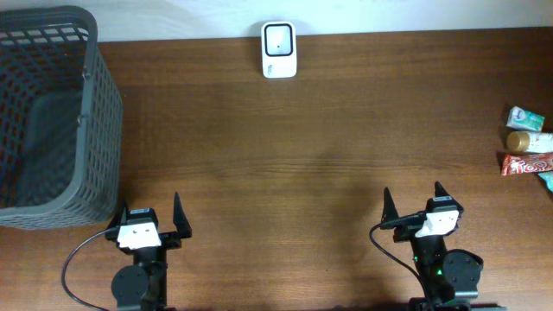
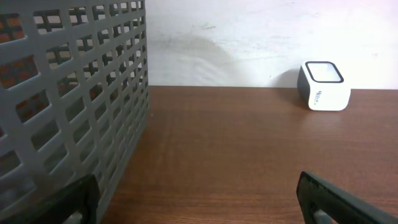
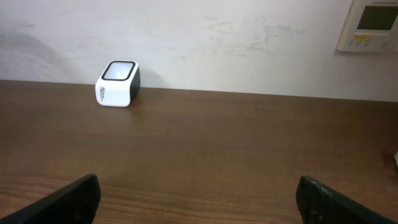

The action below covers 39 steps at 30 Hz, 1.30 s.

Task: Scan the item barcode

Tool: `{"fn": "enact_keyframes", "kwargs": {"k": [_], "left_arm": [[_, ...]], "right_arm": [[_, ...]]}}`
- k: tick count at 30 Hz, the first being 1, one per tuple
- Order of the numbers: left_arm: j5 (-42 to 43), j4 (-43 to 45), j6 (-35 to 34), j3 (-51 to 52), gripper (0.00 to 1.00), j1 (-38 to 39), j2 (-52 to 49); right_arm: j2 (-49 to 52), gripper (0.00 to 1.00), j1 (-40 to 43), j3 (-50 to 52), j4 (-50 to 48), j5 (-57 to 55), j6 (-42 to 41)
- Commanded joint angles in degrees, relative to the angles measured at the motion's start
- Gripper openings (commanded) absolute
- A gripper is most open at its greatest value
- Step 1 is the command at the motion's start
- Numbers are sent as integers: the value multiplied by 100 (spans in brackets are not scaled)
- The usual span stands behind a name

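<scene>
A white barcode scanner [image 1: 279,49] with a dark window stands at the table's far edge, centre; it shows at the right in the left wrist view [image 2: 324,86] and at the left in the right wrist view [image 3: 117,83]. Several small packaged items [image 1: 528,152] lie at the table's right edge: a green-and-white pack, a tan-capped one and a red wrapper. My left gripper [image 1: 149,214] sits open at the near left, nothing between its fingers. My right gripper [image 1: 414,206] stands open at the near right, also empty, well short of the items.
A tall grey mesh basket [image 1: 54,112] fills the left side of the table, its wall [image 2: 68,106] close beside my left gripper. A wall thermostat panel [image 3: 370,25] hangs at the back right.
</scene>
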State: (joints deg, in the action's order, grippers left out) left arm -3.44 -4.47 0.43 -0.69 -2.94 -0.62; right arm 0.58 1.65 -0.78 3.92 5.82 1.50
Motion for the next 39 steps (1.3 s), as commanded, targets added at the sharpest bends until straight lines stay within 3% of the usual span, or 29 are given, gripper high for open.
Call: {"fn": "enact_keyframes", "kwargs": {"k": [1,3,5,15,39], "left_arm": [[20,-17,92,17,99,28,33],[22,-17,90,17,99,28,33],[20,-17,90,17,99,28,33],[20,-17,90,17,99,28,33],[20,-17,92,17,99,28,33]], "right_arm": [[-37,99,-50,46,26,-153,-22],[-37,99,-48,46,59,-306,-85],[-37,99,-52,46,83,-529,-649],[-37,99,-52,46,90,-483,-232],[-37,99,-52,46,63,-459,-236]]}}
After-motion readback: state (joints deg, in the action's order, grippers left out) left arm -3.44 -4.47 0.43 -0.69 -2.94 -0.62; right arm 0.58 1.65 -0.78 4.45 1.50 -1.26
